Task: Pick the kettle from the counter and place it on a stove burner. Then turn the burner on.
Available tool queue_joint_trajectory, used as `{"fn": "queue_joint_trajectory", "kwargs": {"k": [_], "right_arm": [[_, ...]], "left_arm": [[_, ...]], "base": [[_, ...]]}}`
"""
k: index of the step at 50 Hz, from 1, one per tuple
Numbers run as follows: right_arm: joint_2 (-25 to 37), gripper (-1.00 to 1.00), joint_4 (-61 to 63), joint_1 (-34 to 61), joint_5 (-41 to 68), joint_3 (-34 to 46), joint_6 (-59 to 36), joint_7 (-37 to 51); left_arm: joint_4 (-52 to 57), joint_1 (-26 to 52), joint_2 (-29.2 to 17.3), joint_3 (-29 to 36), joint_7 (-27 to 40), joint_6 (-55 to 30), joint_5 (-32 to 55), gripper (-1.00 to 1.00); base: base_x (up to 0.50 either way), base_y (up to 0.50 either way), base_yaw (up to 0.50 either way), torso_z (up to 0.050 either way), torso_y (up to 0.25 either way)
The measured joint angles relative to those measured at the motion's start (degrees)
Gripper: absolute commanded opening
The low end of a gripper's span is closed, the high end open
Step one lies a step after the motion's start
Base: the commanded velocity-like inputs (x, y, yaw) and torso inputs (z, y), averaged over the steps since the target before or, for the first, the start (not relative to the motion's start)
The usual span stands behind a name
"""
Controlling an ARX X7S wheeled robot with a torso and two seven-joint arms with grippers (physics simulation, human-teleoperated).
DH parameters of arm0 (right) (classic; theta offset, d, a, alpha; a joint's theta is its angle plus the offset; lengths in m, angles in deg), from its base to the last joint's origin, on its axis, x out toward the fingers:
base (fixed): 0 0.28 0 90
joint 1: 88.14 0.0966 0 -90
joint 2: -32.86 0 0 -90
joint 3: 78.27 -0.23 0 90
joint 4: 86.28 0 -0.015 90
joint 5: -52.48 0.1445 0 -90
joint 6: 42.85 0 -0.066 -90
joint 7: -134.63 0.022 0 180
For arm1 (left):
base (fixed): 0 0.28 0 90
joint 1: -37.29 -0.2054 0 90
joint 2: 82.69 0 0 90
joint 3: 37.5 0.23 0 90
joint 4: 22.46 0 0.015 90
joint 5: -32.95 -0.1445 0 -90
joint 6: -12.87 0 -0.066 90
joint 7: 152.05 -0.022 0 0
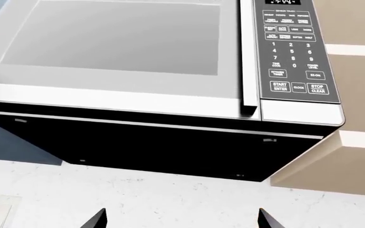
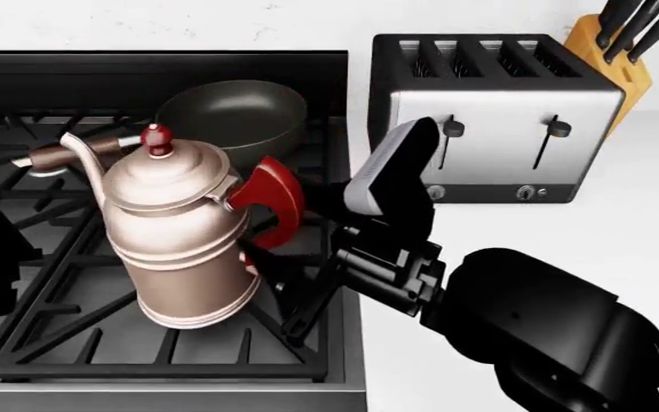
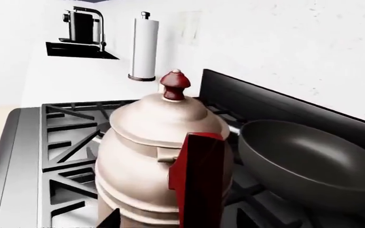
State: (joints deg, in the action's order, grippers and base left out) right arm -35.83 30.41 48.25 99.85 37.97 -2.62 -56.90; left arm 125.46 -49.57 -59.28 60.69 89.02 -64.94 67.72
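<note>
The rose-copper kettle (image 2: 181, 232) stands upright on the black grate (image 2: 78, 318) at the stove's front right. It hides the burner below it. Its red handle (image 2: 275, 202) faces my right gripper (image 2: 281, 279). In the right wrist view the kettle (image 3: 150, 156) fills the middle and the red handle (image 3: 198, 180) lies between the gripper's (image 3: 177, 219) two spread fingers, which do not clamp it. The gripper is open. My left gripper (image 1: 182, 219) is open and empty, pointing at a white wall below a microwave (image 1: 125, 57). The white counter (image 2: 650, 197) lies to the stove's right.
A dark frying pan (image 2: 232, 112) with a brown handle sits on the back grate just behind the kettle. A silver toaster (image 2: 496, 112) and a knife block (image 2: 616, 51) stand on the counter at the right. A paper towel roll (image 3: 144, 47) and a coffee machine (image 3: 81, 28) stand beyond the stove.
</note>
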Motion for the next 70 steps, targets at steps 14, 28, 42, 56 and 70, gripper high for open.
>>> {"fn": "queue_joint_trajectory", "kwargs": {"k": [14,28,42,56,70], "right_arm": [[0.2,1.0,0.8,0.4,0.6,-0.1,-0.3,0.6],[2.5,1.0,4.3,-0.1,4.3,-4.4,-1.1,3.0],[5.2,1.0,11.1,-4.0,9.7,-12.8,0.3,9.0],[7.0,1.0,20.8,-8.8,15.9,-23.7,1.7,23.4],[12.9,1.0,29.8,-15.8,8.6,-24.0,6.9,44.7]], "left_arm": [[0.0,0.0,-0.3,0.2,0.2,0.4,-0.2,1.0],[0.1,0.3,-0.5,0.7,0.5,0.4,-0.3,1.0],[0.2,0.2,-0.9,0.9,0.9,0.7,-0.5,1.0],[0.2,0.1,-1.3,1.1,1.2,1.1,-0.5,1.0],[0.0,0.6,-1.3,1.8,1.3,1.0,-0.6,1.0]], "base": [[0.0,0.0,0.0,0.0,0.0],[0.0,0.0,0.0,0.0,0.0],[0.0,0.0,0.0,0.001,0.0],[0.0,0.04,0.0,0.0,0.0],[-0.03,0.5,0.0,0.0,0.0]]}}
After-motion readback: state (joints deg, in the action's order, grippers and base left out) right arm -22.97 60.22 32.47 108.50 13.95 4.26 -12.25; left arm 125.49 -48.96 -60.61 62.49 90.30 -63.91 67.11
